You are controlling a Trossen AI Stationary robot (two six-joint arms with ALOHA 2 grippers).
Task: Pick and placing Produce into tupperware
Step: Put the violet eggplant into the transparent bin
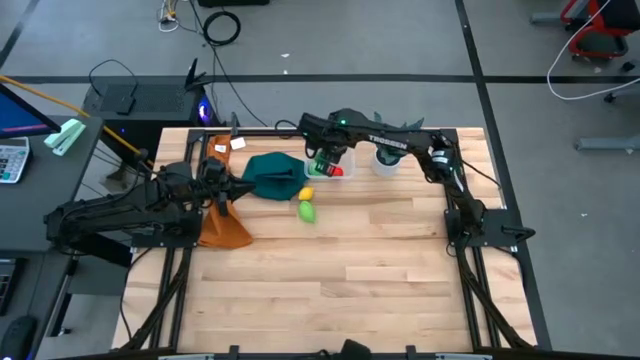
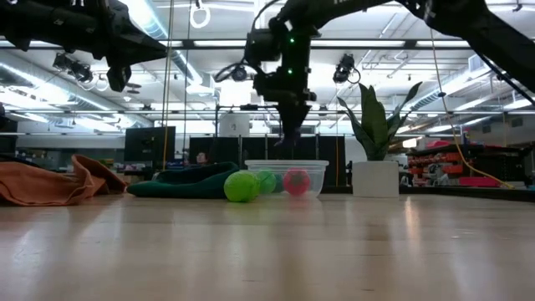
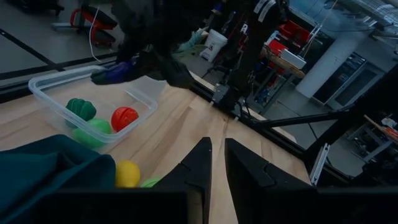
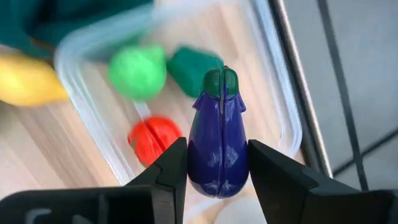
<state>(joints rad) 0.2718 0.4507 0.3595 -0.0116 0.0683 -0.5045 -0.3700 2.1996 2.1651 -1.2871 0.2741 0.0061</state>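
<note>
Pinched between my right end effector (image 4: 217,163) fingers, nearest my wrist camera, is the purple toy eggplant (image 4: 217,146), hanging above the clear tupperware (image 4: 283,106) at the far side of the tabletop (image 1: 340,280). Step in hand, as I judge it: carrying the eggplant in for the drop. Next I need to lower and release inside the rim. Already inside sit the light green piece (image 4: 138,71), dark green piece (image 4: 189,65) and red tomato (image 4: 153,138). My left end effector (image 3: 214,165) waits nearly closed, empty, over the teal cloth (image 1: 268,172). Two pieces sit outside the tub: the yellow piece (image 1: 307,194) and another green piece (image 1: 307,212).
</note>
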